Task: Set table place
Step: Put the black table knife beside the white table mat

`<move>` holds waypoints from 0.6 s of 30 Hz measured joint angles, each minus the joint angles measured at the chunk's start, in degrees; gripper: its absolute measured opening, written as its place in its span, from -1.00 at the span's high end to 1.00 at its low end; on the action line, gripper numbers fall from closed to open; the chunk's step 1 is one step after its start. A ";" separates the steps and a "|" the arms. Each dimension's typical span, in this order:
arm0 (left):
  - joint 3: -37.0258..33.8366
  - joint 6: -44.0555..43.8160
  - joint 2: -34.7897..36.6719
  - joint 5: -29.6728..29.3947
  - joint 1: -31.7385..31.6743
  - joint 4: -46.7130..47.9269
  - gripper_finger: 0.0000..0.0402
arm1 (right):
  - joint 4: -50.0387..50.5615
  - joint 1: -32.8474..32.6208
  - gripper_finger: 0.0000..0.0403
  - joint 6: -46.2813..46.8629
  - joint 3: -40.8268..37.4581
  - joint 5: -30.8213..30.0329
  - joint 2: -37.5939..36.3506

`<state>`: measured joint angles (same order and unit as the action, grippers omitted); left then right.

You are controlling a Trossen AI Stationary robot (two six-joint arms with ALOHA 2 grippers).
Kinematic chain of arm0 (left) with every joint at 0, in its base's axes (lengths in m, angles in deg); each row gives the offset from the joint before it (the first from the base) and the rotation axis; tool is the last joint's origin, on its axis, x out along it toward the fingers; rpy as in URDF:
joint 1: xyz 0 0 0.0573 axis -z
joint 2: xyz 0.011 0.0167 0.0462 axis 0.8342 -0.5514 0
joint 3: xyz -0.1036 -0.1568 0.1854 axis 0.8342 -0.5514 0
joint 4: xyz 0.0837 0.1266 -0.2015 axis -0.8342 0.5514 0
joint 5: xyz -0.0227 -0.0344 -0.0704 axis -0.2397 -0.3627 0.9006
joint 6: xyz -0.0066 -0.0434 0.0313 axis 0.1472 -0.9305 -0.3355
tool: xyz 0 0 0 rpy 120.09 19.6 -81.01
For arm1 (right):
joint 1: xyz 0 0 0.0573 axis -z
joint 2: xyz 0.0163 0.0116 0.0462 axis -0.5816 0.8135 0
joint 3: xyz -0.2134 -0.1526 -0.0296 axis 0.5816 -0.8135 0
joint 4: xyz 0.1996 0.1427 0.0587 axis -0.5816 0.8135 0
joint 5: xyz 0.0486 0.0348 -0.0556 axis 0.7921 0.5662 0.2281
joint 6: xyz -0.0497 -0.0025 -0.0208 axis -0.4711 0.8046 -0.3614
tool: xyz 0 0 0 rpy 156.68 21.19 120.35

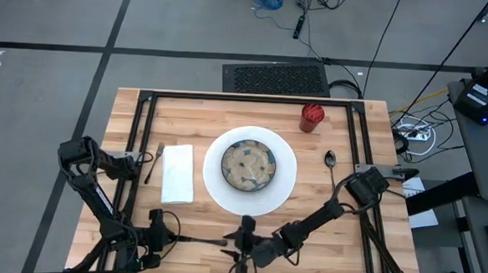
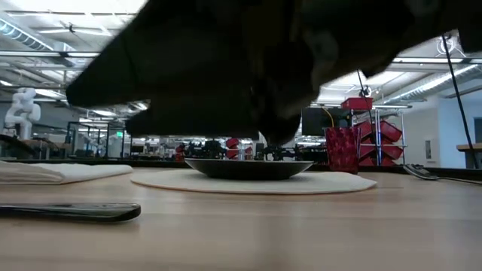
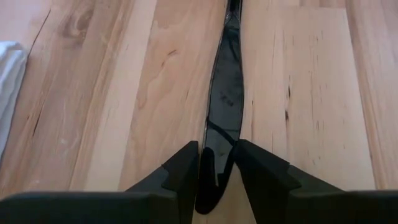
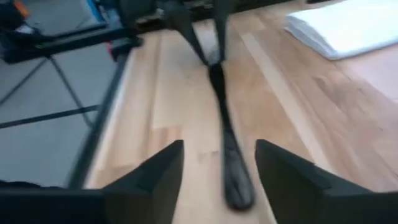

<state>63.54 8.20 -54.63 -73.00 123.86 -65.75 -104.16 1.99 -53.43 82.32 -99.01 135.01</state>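
Note:
A dark shiny knife (image 1: pixel 205 240) lies along the wooden table (image 1: pixel 364 235) near its front edge; it also shows in the low view (image 2: pixel 68 212). My left gripper (image 3: pixel 217 149) sits at the knife's left end and is partly open around it. My right gripper (image 4: pixel 221 155) is open at the knife's right end (image 4: pixel 236 186). Its two fingers stand on either side of that rounded end without touching it. In the high view, the left gripper (image 1: pixel 174 236) and the right gripper (image 1: pixel 240 250) face each other along the knife. My left gripper has the knife's left end (image 3: pixel 214 171) between its two fingers, not yet pinched. The fingers slant down from the table's left and lie along the knife. The rest of the knife stretches away from the fingers, low over the wood.
A wide white plate (image 1: pixel 285 187) holding a patterned bowl (image 1: pixel 249 166) sits mid-table. A folded white napkin (image 1: pixel 178 173) and a fork (image 1: pixel 153 163) lie to its left, a spoon (image 1: pixel 332 168) to its right. A red cup (image 1: pixel 312 117) stands at the far right.

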 joint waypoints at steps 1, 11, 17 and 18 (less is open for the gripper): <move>0.00 0.00 0.00 0.02 0.00 0.00 0.49 | -0.02 -0.01 0.04 0.01 0.00 -0.79 0.52; 0.00 -0.02 0.00 0.00 0.00 -0.01 0.49 | -2.79 0.07 0.04 -3.48 0.00 -0.84 5.50; 0.00 -0.02 0.00 0.00 0.00 -0.05 0.49 | -4.54 0.44 0.12 -1.17 0.04 -0.31 6.78; 0.00 -0.02 0.00 0.00 -0.02 -0.04 0.49 | -4.48 0.52 0.13 -1.12 0.04 -0.07 6.78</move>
<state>63.54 8.18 -54.63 -73.00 123.84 -65.79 -108.64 2.51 -54.55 82.36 -99.08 141.79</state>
